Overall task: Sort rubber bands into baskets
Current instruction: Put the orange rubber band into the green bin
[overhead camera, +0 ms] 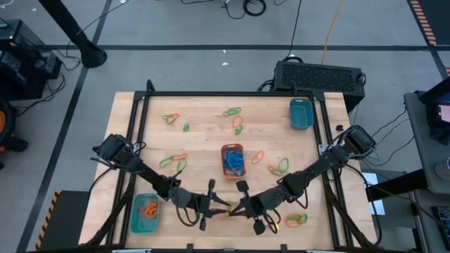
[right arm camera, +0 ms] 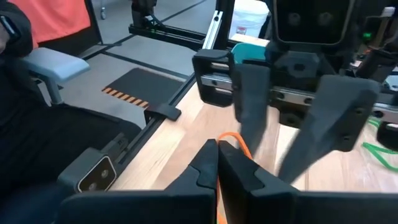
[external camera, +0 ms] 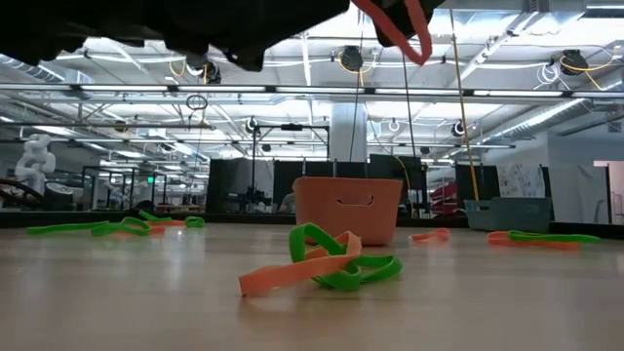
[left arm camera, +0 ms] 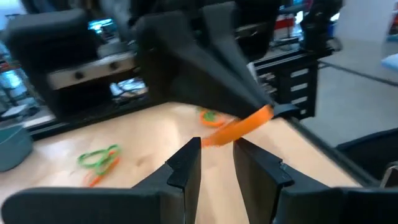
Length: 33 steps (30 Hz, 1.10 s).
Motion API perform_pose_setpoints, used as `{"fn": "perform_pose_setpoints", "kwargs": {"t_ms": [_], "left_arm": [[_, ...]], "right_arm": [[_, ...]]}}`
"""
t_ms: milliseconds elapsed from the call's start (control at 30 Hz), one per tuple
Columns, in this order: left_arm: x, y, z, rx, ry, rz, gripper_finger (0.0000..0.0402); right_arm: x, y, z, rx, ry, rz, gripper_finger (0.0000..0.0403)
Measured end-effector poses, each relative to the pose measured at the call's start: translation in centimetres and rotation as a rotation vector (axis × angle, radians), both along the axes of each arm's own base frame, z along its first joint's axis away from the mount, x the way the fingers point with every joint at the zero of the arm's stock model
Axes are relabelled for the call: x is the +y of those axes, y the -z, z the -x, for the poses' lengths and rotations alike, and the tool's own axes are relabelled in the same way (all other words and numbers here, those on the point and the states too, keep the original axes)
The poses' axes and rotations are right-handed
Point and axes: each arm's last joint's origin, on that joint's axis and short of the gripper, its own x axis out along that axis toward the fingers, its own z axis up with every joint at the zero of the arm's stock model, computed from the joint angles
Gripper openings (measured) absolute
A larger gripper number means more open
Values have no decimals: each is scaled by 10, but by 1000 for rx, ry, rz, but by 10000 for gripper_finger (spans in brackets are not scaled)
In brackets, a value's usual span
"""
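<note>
Sorting partly done: closed right gripper (right arm camera: 217, 163) pinches thin orange rubber band (left arm camera: 239, 126) before half-open left gripper (left arm camera: 216, 163); loose elastic bands (overhead camera: 174, 161) remain around orange plastic basket (overhead camera: 233, 147).

A robotics lab in a large industrial hall. A wooden worktop (overhead camera: 204, 140) in a black metal frame (overhead camera: 232, 93) stands on grey concrete floor (overhead camera: 197, 28) strewn with cables (overhead camera: 253, 8). Beyond, exposed ceiling pipes (external camera: 292, 90) and strip lights.

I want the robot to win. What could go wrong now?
1. The right claw pinches only an end of the orange band, so it might slip out during the handover.
2. The left claw is open very near; the two claws could bump.
3. If dropped, the band lands outside the orange basket.
</note>
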Motion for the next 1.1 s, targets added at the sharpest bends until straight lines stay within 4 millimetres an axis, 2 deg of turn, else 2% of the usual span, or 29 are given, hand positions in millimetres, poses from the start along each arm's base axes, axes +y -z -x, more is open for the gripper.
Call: {"fn": "perform_pose_setpoints", "kwargs": {"t_ms": [133,367,467,633,800,967,1100], "left_arm": [[0,-1,-2,0,73,9,102],[0,-1,-3,4,80,8,99],[0,-1,-3,4,80,8,80],[1,-1,-3,4,78,8,15],[1,-1,-3,4,77,7,9],[0,-4,-1,16,73,13,5],[-3,-19,10,93,77,51,4]], "right_arm": [[-1,-1,-1,-6,2,-4,0],[0,-1,-1,-10,2,-6,0],[0,-1,-1,-11,0,-2,0],[-1,1,0,7,-2,11,0],[-1,2,0,19,-4,18,2],[-1,2,0,15,15,25,35],[-2,4,1,30,24,38,74]]}}
